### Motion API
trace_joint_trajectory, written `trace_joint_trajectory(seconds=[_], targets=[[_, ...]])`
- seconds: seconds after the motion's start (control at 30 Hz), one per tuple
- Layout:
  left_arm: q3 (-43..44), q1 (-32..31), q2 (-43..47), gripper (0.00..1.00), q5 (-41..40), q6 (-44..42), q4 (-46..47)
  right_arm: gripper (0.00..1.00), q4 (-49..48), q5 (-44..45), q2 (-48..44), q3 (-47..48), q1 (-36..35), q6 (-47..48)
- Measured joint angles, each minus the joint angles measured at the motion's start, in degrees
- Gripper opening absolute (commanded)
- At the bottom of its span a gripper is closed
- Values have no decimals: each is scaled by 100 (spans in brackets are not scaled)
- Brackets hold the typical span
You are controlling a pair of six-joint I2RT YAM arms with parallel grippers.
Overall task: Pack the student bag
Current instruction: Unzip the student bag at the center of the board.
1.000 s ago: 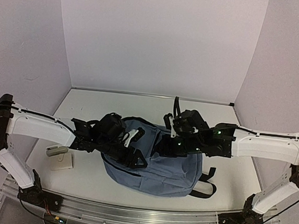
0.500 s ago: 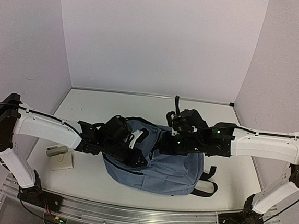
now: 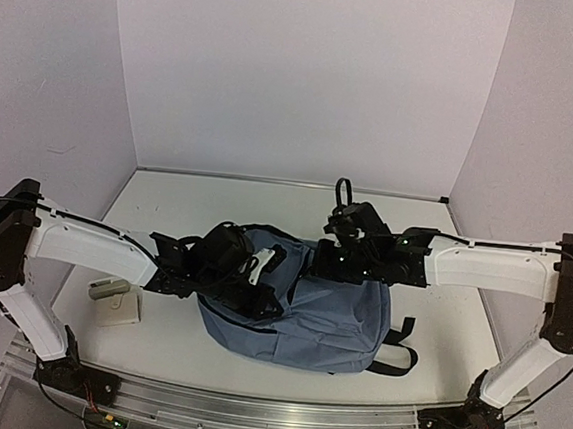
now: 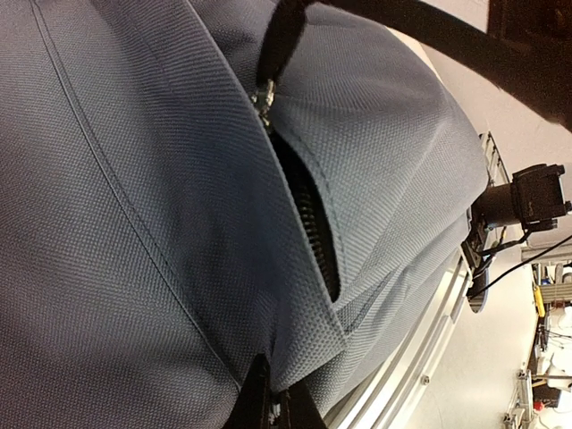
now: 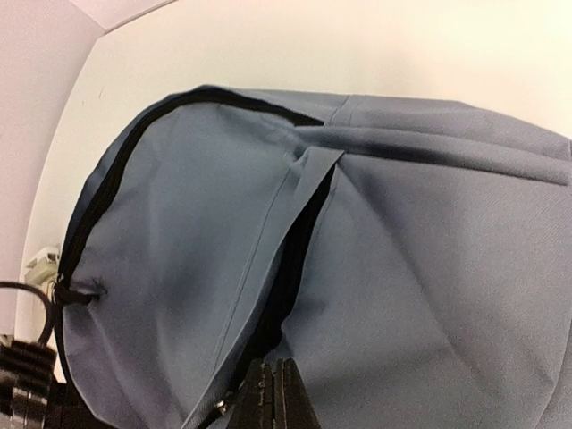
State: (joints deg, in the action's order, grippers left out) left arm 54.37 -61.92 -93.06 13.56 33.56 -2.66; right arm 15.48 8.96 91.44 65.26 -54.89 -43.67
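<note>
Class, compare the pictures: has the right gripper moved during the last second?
Yes. The right gripper, at the bag, has shifted left and slightly nearer the table's far edge.

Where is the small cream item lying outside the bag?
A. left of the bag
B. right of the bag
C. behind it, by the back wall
A: in the top view the cream item lies on the table beside the student bag, on the robot's left.
</note>
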Motion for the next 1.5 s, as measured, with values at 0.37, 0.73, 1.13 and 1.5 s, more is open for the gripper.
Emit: trace_joint_trajectory(seconds=[0.37, 0.73, 1.13, 1.5], targets=[[-60, -31, -111, 0, -30, 148, 80, 0, -637, 112, 572, 211, 705, 274], [-227, -37, -112, 0, -52, 354, 304, 0, -933, 75, 1035, 821, 1103, 661], [-359, -44, -110, 12, -125, 629, 455, 5, -1261, -292, 1814, 935, 1410, 726], [416, -103, -65, 71, -488, 774, -674, 68, -1365, -1164, 510, 843, 1513, 1060]])
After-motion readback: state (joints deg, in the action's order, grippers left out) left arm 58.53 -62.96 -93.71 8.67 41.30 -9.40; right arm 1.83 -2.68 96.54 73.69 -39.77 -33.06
